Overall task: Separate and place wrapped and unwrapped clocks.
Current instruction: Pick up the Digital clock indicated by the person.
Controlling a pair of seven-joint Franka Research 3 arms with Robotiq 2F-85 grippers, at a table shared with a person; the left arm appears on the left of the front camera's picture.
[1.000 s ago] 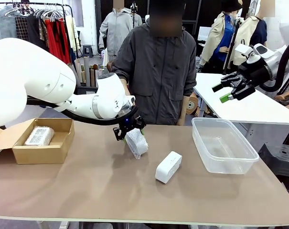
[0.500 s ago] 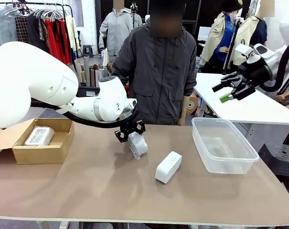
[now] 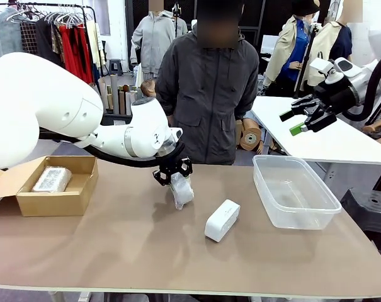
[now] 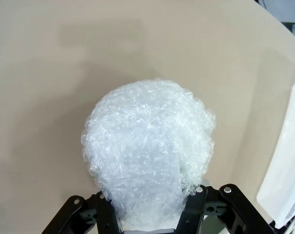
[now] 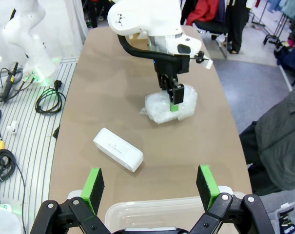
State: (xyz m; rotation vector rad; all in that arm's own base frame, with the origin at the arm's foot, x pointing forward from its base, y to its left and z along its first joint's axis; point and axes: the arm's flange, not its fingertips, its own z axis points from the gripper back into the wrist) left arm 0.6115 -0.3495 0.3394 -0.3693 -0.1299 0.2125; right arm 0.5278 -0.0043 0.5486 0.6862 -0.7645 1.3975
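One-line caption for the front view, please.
Left gripper grips a wrapped clock mid-table; bare clock lies nearby; right gripper hangs open, raised.

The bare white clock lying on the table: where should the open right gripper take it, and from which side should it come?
Probably from above, closing across its short width at mid-length. The bare white clock lies on the table, long and narrow, with bare tabletop along both long sides, so the fingers have room there. The right gripper is open; whether it opens wide enough I cannot tell.
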